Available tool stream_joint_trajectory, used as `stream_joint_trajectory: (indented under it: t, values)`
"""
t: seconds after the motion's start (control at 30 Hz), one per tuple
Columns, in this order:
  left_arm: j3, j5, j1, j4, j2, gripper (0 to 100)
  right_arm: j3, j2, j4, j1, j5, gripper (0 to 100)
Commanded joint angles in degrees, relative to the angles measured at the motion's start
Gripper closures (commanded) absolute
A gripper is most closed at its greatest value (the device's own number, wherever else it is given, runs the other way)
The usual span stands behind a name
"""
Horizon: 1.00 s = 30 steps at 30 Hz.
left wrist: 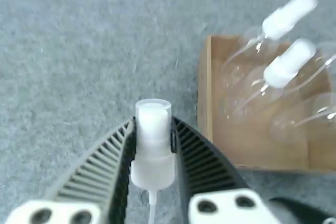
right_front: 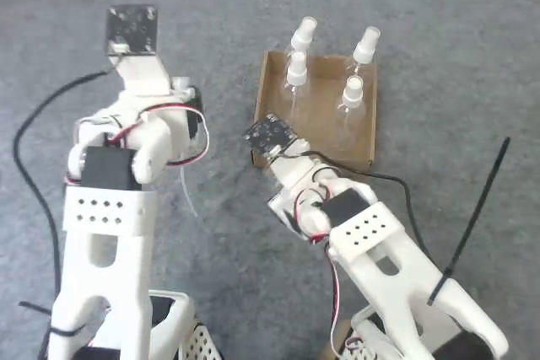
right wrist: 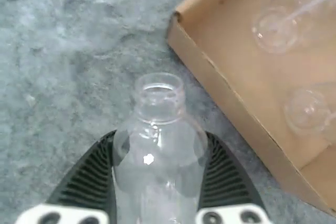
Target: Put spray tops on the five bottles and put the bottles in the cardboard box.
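Note:
My left gripper (left wrist: 153, 124) is shut on a white spray top (left wrist: 152, 150), which stands upright between the ribbed black fingers (left wrist: 110, 156) with its thin tube hanging below. That tube (right_front: 187, 191) shows under the left arm (right_front: 135, 158). My right gripper (right wrist: 160, 140) is shut on a clear bottle (right wrist: 157, 129) with an open, uncapped neck, held just beside the cardboard box (right wrist: 220, 93). The cardboard box (right_front: 261, 99) holds several clear bottles with white spray tops (right_front: 296, 69), standing upright.
Grey carpet covers the whole table. The right arm (right_front: 363, 233) lies close to the box's near left corner. A black cable (right_front: 25, 166) runs along the far left. Open carpet lies left of the box (left wrist: 105, 51).

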Motion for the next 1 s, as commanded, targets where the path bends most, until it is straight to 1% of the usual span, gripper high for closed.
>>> stream_joint_trajectory:
  t: [0.0,0.1,0.2,0.3,0.4,0.43,0.5,0.77,0.87,0.97]
  values:
    - [-4.62,1.93,0.09,2.11,-2.99,99,-0.35,-2.95,-1.45,-3.30,-0.97,99.3]
    - [-2.95,2.64,0.09,2.55,-9.93,99,-0.35,-2.95,-1.45,-4.26,-0.97,99.3]
    - [1.71,2.55,0.26,2.20,-18.37,99,-0.35,-2.95,-1.27,-4.09,-0.88,99.3]
    - [9.19,2.46,0.00,-1.32,-25.41,99,-0.44,-2.95,-1.36,-4.44,-0.97,99.3]
    - [17.01,1.67,0.35,-7.03,-30.07,99,-0.79,-2.95,-1.36,-4.44,-1.23,99.3]
    - [18.51,1.76,0.35,-9.14,-30.86,99,-0.79,-2.95,-1.27,-4.53,-1.23,99.3]
    - [19.82,1.76,0.26,-10.90,-31.30,99,-0.79,-2.95,-1.36,-5.67,-1.23,99.3]
    - [22.81,1.76,-0.09,-11.08,-31.74,99,-1.67,-2.86,-1.71,-13.76,-0.88,99.3]
    - [22.81,1.76,-0.09,-10.99,-31.74,99,-2.02,-2.68,-2.33,-13.23,-0.79,99.3]
    - [22.81,1.76,-0.18,-10.99,-31.74,99,-2.99,-2.51,-7.43,-12.62,-0.79,99.3]
